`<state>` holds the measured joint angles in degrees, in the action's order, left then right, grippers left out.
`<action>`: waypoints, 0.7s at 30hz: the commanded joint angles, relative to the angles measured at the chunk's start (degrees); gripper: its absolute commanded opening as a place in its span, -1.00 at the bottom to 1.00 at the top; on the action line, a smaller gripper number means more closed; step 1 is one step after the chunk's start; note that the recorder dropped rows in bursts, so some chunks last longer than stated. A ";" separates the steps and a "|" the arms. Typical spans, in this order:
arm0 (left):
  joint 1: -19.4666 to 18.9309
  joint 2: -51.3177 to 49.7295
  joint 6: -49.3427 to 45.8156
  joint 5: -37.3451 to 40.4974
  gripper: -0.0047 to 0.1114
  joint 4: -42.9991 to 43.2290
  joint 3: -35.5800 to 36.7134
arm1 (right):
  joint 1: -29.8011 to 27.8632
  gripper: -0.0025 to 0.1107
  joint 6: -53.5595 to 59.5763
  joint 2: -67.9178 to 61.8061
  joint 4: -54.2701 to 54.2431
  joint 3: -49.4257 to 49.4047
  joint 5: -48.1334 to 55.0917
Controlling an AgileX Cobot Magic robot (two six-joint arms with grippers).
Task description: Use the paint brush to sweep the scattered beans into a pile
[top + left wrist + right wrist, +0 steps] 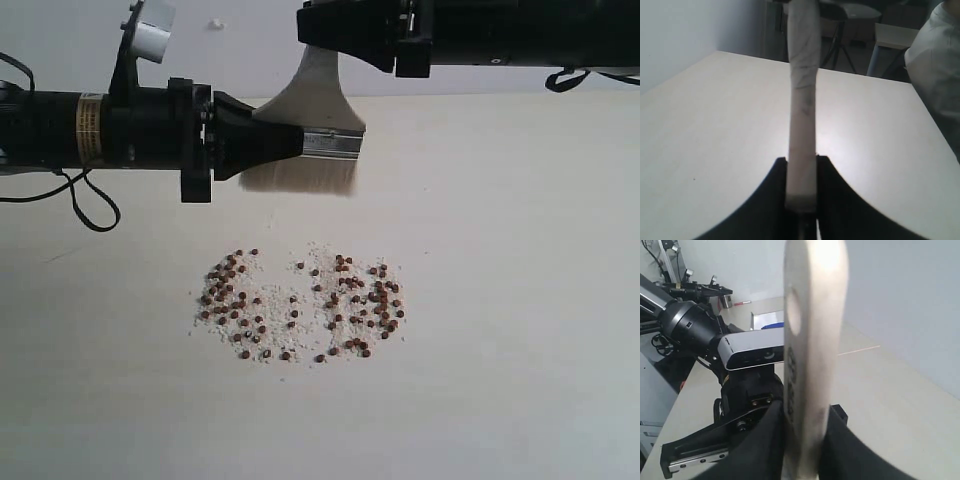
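Left gripper (288, 140), reaching in from the left edge, is clamped on the brush (318, 100) at its metal band, with the bristles pointing down the frame toward the beans (300, 305). Right gripper (340, 45), at the top of the frame, is closed narrow on the handle's end. The beans lie scattered among pale crumbs on the table (520, 300) at centre, below the bristles and apart from them.

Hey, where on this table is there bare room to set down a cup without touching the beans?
The table is bare right of the beans, left of them below the left gripper, and in front of them toward the camera. Crowded: the middle with the beans, and behind them, where the left gripper and right gripper hold the brush.
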<state>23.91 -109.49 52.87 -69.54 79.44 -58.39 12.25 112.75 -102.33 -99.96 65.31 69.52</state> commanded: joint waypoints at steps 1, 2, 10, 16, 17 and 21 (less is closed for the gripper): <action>0.08 0.09 -0.12 -0.42 -0.92 -3.15 -0.27 | -0.23 -0.96 -0.43 0.25 0.01 -0.25 0.45; 0.08 0.09 -0.12 -0.42 -0.92 -3.47 -0.27 | -0.23 -0.96 -0.43 0.25 0.01 -0.25 0.45; 0.08 0.09 -1.83 -0.42 -0.92 -8.55 -0.27 | -0.23 -0.96 -0.43 0.25 0.01 -0.25 0.45; 0.20 0.09 -1.96 -0.42 -0.92 -9.62 -0.27 | -0.23 -0.96 -0.43 0.25 0.01 -0.25 0.45; 0.20 0.09 -1.96 -0.42 -0.92 -9.62 -0.27 | -0.23 -0.96 -0.43 0.25 0.01 -0.25 0.45; 1.41 0.09 -1.83 -0.42 -0.92 -9.17 -0.27 | -0.23 -0.96 -0.43 0.25 0.01 -0.25 0.45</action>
<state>24.38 -109.76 50.80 -69.87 76.05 -58.39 12.01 112.64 -102.33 -101.33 65.31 69.53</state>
